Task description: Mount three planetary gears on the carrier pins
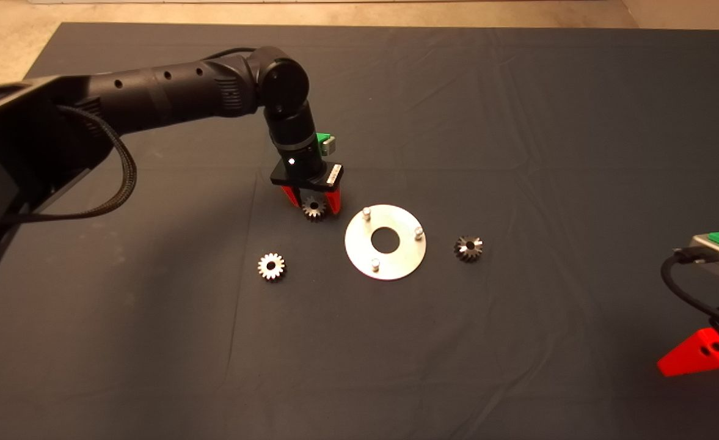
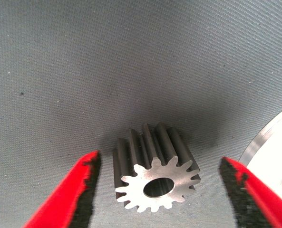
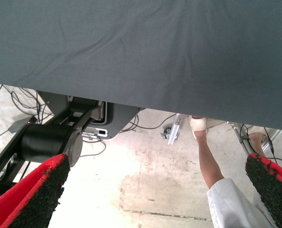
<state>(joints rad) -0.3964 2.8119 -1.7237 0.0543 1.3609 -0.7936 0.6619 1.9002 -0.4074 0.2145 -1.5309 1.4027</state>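
The flat shiny disc (image 1: 385, 242) lies mid-mat with three bare carrier pins (image 1: 366, 212) (image 1: 418, 232) (image 1: 375, 264). My left gripper (image 1: 312, 204) is open, its fingers straddling a darker grey gear (image 1: 313, 209) that lies on the mat just left of the disc. In the left wrist view that gear (image 2: 155, 175) sits between the two pads (image 2: 90, 190), apart from both, with the disc's edge (image 2: 274, 147) beside it. A bright silver gear (image 1: 271, 266) lies further left. Another gear (image 1: 468, 248) lies right of the disc. My right gripper (image 1: 701, 353) is parked at the lower right, open.
The dark mat (image 1: 518, 122) covers the table. The right wrist view looks past the mat's edge (image 3: 141, 57) at the floor, where a person's leg (image 3: 208, 161), cables and a robot base (image 3: 60, 137) show.
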